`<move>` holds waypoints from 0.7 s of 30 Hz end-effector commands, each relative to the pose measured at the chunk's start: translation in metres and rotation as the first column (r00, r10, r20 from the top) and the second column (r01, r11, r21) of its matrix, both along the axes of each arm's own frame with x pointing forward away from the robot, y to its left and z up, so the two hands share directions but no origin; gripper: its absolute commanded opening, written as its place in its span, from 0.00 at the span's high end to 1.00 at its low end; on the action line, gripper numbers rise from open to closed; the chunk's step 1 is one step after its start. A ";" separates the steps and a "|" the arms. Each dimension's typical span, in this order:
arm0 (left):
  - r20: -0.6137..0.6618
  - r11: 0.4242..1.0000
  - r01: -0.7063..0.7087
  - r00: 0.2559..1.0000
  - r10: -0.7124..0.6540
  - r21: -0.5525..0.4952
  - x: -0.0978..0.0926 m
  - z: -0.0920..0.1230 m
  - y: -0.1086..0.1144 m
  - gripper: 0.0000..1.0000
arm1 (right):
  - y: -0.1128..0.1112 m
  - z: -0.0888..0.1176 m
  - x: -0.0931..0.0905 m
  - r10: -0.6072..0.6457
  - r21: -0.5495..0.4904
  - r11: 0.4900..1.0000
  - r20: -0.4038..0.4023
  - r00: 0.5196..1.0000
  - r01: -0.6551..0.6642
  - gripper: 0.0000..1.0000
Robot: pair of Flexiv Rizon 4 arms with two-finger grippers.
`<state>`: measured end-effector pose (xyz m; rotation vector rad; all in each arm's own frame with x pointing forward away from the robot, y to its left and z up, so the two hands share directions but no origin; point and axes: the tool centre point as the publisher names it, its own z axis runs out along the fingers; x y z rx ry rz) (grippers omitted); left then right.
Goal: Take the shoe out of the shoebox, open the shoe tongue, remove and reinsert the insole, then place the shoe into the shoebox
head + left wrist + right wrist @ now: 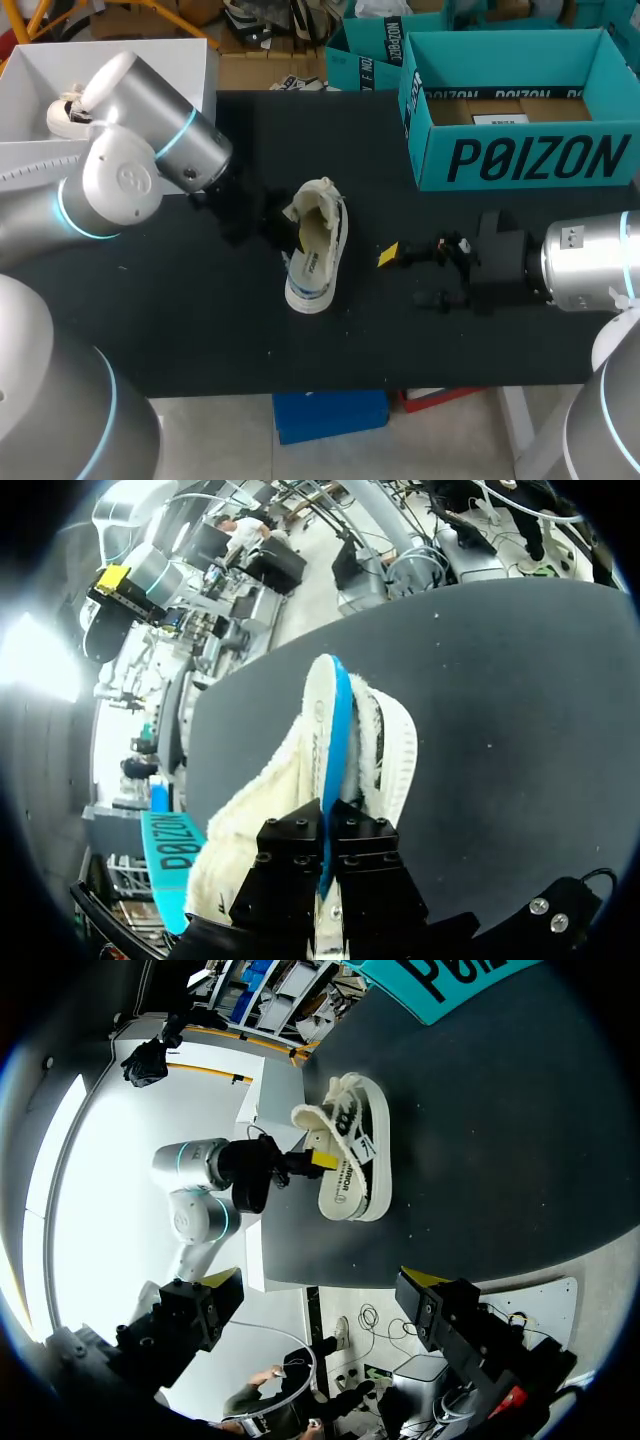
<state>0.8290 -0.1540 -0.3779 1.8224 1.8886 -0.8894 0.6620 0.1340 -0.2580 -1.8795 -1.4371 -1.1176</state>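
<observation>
White sneaker (318, 250) lies on the black bench (200, 320) near its middle, well apart from the teal shoebox (520, 160), which stands open at the far right corner. From the head view the shoe shows its pale sole edge and a tan inside, with the tongue end pulled up toward the far side.

The left tool (280, 228) is dark against the dark bench there, just beside the shoe's opening, and that view does not show how its fingers stand. The left wrist view settles it: the left tool (328, 825) is narrow, its two black fingers (290, 865) pressed from both sides on a thin blue-edged insole (338, 730) that stands on edge out of the fuzzy white shoe (385, 740). The shoebox (170, 845) shows only as a teal sliver off to one side.

The right wrist view looks across the bench (500, 1140) at the shoe (355, 1160) from the other side. It shows the laces and raised tongue, and a yellow tip of the left tool (318, 1160) at the shoe's mouth. Its own right tool (322, 1280) is spread wide with nothing between the fingers. In the head view the right tool (405, 278) hovers near the shoe's right side, apart from it.
</observation>
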 end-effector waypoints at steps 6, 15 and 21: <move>0.008 1.000 0.023 1.000 -0.023 -0.017 -0.013 0.012 -0.004 0.62 | 0.000 0.000 0.000 0.000 0.001 1.000 0.000 1.000 0.000 0.00; -0.010 0.995 0.076 0.997 -0.077 -0.063 -0.043 0.037 0.002 0.30 | 0.000 0.000 0.000 0.000 0.001 1.000 0.000 1.000 0.000 0.00; -0.041 0.994 0.106 0.993 -0.107 -0.036 -0.058 0.026 0.002 0.44 | 0.000 0.000 0.000 0.000 0.001 1.000 0.000 1.000 0.000 0.00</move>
